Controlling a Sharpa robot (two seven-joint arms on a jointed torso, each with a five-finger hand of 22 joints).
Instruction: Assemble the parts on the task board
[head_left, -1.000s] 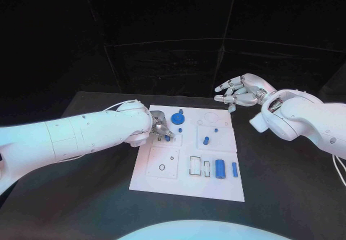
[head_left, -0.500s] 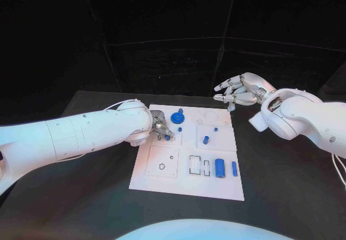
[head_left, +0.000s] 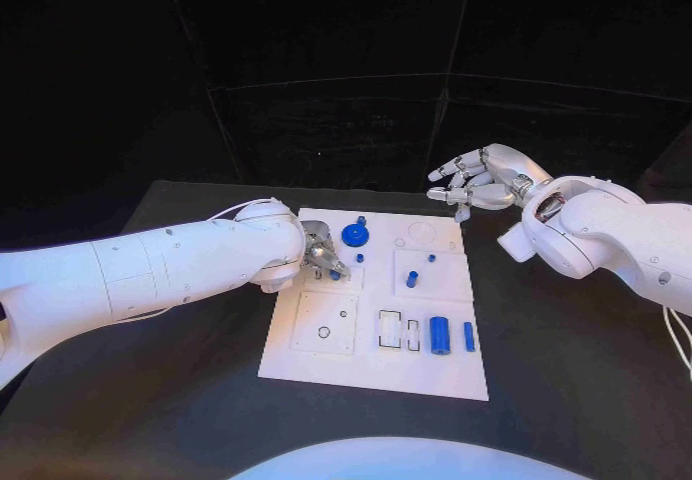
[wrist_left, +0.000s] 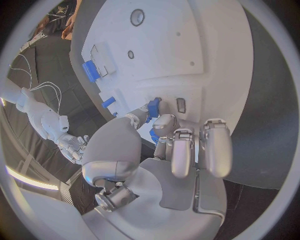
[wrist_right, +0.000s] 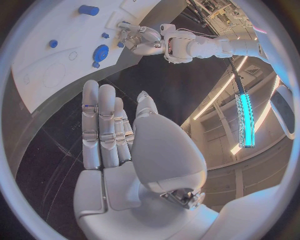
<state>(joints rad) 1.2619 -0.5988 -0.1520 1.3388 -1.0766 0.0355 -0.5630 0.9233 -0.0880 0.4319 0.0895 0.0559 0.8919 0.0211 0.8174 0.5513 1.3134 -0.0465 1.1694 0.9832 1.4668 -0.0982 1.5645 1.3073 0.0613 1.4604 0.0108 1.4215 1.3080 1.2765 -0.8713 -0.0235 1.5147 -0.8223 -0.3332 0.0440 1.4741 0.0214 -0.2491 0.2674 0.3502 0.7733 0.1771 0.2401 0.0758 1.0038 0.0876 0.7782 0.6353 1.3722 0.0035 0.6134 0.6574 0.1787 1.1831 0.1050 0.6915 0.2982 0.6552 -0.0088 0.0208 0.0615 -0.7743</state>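
Left hand (head_left: 323, 255) pinches a blue part (wrist_left: 153, 108) near the task board (head_left: 378, 370) left edge.

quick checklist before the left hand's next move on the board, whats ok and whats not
1. Left hand pinches a small blue part between fingertips: ok.
2. Part is over the task board, near its far left recesses: ok.
3. Part seated in a recess: cannot tell, fingers hide the contact.
4. Right hand hovers off the board past its far right corner, holding nothing: ok.
5. Blue cylinder and slim blue bar lie apart from the left hand: ok.
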